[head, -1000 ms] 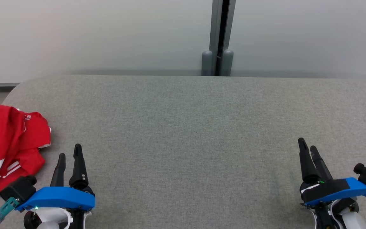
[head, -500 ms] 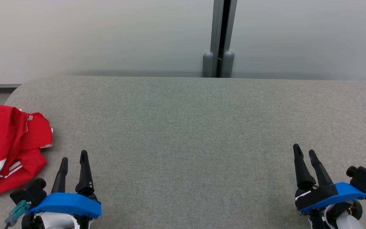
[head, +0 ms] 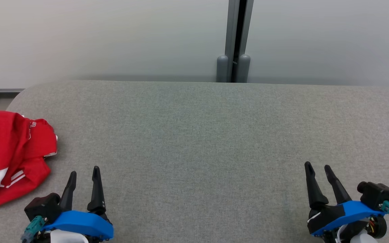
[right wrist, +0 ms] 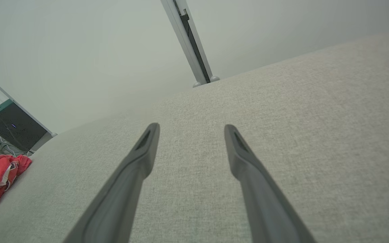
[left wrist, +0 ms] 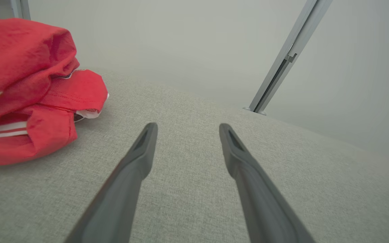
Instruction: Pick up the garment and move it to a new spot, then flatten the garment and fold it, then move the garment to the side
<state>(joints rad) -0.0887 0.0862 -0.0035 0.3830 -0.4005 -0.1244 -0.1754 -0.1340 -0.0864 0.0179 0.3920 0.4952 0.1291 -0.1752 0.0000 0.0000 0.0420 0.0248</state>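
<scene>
Checking progress, I found crumpled red white-striped garment [head: 10, 158] bunched at left edge of grey fabric-covered table [head: 194, 135], near left jaws. Left jaws, right jaws both gaped wide, empty. I judged nothing done: pickup, flattening, folding, shift aside all left to do.

From the head we looked forward and down over the grey surface [head: 194, 135] toward the pale wall [head: 113, 33]. Our left wrist camera sat low over that surface, close beside the red garment [left wrist: 22, 91]; the right wrist camera saw it far off. All three shared the metal post [head: 235, 33].
</scene>
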